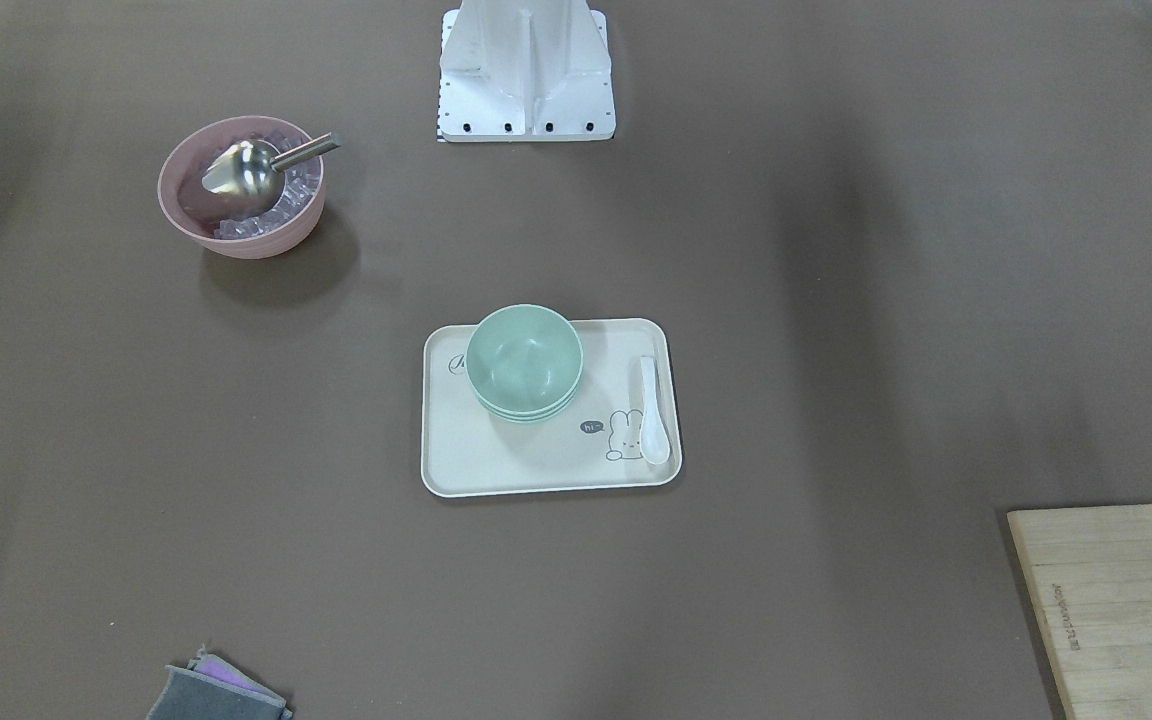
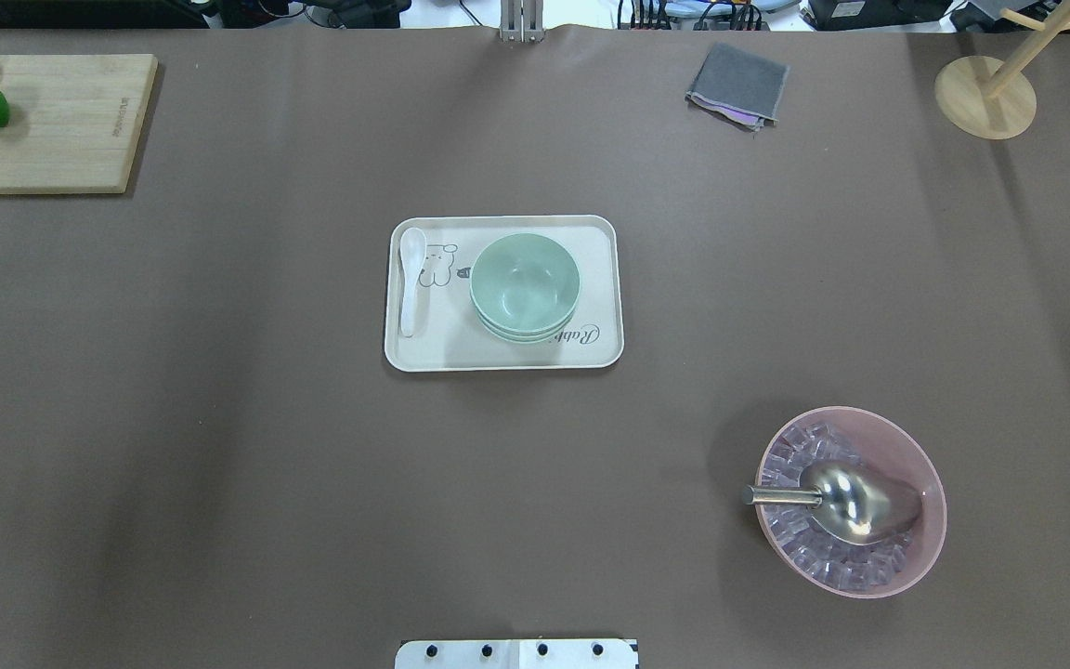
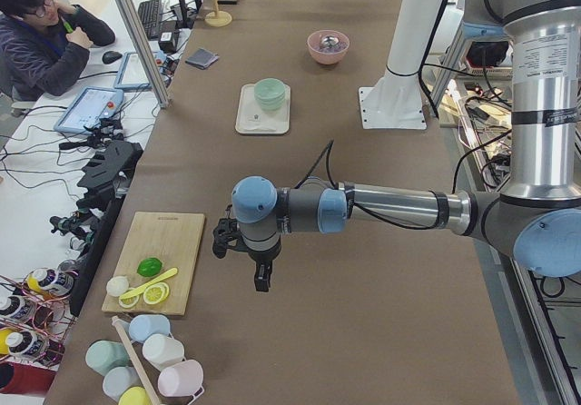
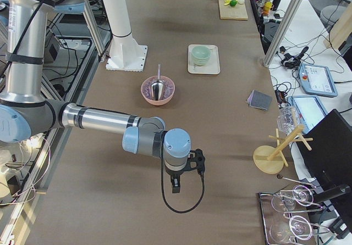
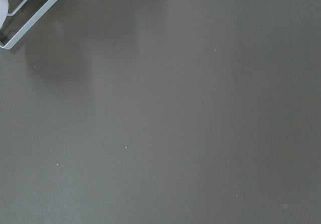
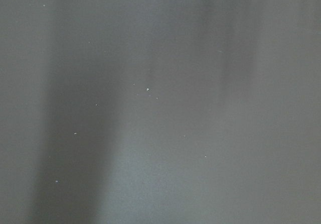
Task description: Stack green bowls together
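Note:
The green bowls sit nested in one stack on a cream tray at the table's middle. The stack also shows in the overhead view, where three rims are visible. My left gripper hangs over bare table near the cutting board, far from the tray. My right gripper hangs over bare table at the other end, beyond the pink bowl. Each gripper shows only in a side view, so I cannot tell whether it is open or shut. Both wrist views show brown table, with part of a white frame in the left one.
A white spoon lies on the tray beside the stack. A pink bowl with ice and a metal scoop stands on my right. A cutting board with fruit, a grey cloth and a wooden stand lie at the far side.

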You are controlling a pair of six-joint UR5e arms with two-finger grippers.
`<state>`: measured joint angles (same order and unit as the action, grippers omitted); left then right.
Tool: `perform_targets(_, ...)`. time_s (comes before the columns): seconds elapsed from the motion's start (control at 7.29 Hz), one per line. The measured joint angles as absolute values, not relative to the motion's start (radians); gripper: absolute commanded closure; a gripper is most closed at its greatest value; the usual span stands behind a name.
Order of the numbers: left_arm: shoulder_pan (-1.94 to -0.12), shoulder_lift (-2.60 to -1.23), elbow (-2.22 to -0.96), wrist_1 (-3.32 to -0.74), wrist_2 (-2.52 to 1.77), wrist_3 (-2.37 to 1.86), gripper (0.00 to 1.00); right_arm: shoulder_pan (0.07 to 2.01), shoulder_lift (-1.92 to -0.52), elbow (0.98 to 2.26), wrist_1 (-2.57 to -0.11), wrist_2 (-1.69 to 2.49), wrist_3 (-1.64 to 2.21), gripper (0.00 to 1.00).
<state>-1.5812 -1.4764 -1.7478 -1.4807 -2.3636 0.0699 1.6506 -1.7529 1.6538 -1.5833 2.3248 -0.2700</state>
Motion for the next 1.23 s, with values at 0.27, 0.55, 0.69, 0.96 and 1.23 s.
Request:
perform_targets(0.27, -1.582, -1.467, -1.756, -1.48, -2.358, 0.072, 0.01, 1.651, -1.754, 1.651, -1.583, 2.327, -0.27, 0.0)
perform_targets(0.55, -1.583, -1.462, -1.754, -1.479, -2.355, 0.072, 0.01, 1.65, -1.755, 1.652, -1.584, 2.339, -0.269, 0.0)
perform_targets(0.69, -1.583, -1.456, -1.753, -1.48, -2.355, 0.071, 0.01, 1.649, -1.755, 1.653, -1.584, 2.349, -0.269, 0.0)
perform_targets(0.96, -1.583, -1.453, -1.751, -1.482, -2.355, 0.071, 0.01, 1.644, -1.754, 1.653, -1.585, 2.357, -0.269, 0.0)
perform_targets(1.23, -1.583, -1.452, -1.748, -1.482, -2.355, 0.071, 0.01, 1.637, -1.753, 1.654, -1.584, 2.37, -0.269, 0.0)
